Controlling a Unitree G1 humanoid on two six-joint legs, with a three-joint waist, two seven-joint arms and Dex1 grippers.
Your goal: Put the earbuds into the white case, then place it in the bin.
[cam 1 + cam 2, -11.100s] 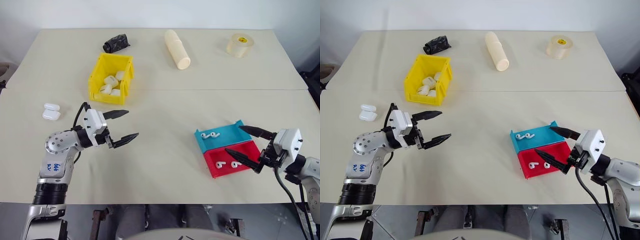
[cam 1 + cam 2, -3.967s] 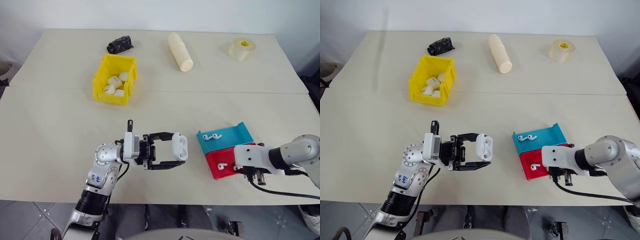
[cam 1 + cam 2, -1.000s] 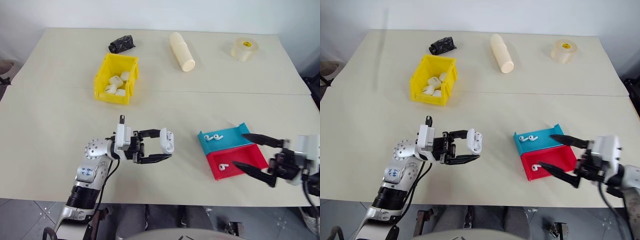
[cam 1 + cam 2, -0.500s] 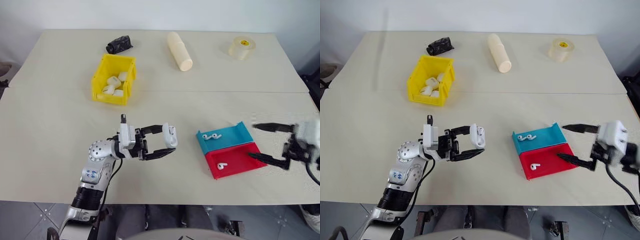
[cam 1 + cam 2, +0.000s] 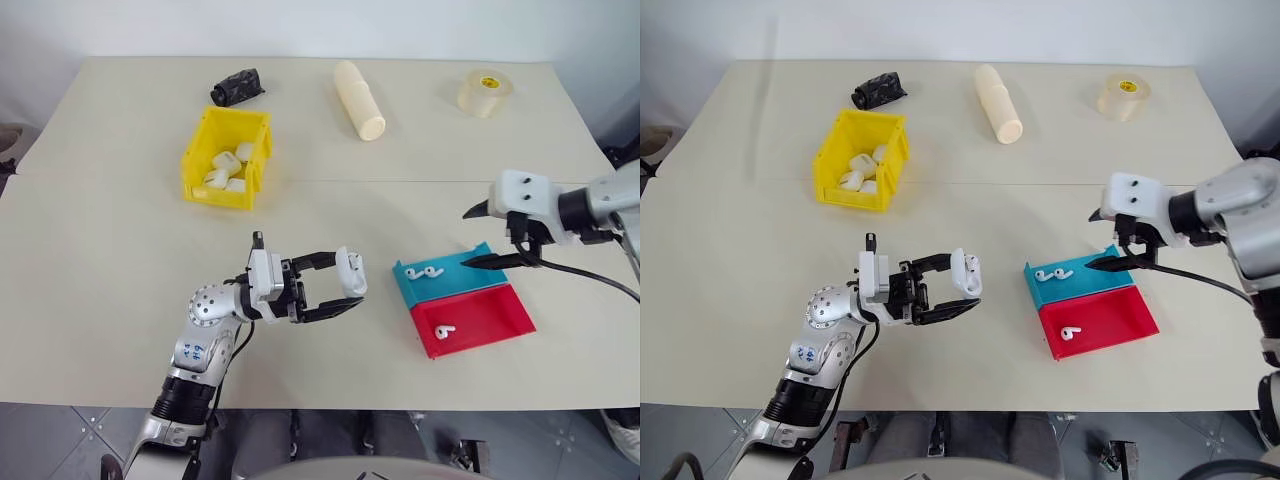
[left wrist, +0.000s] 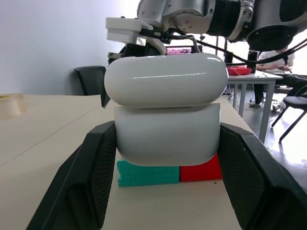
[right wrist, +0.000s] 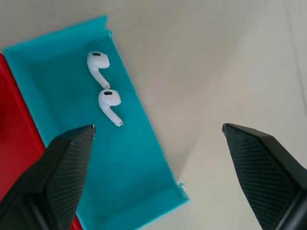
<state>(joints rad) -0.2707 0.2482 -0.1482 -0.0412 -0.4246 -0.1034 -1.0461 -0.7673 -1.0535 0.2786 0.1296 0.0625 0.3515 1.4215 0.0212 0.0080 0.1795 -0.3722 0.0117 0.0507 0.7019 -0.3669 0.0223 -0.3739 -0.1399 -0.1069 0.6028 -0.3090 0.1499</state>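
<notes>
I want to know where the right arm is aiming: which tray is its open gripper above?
The blue tray, the one holding two earbuds. The right gripper hangs open over its edge; the red tray beside it holds a single earbud.

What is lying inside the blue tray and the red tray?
The blue tray holds two earbuds lying close together. The red tray holds one earbud. Nothing covers either tray, so their floors are in plain view.

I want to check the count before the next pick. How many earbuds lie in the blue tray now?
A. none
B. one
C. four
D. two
D: two earbuds lie close together on the floor of the blue tray, seen between the open fingers of the right pincer.
</notes>
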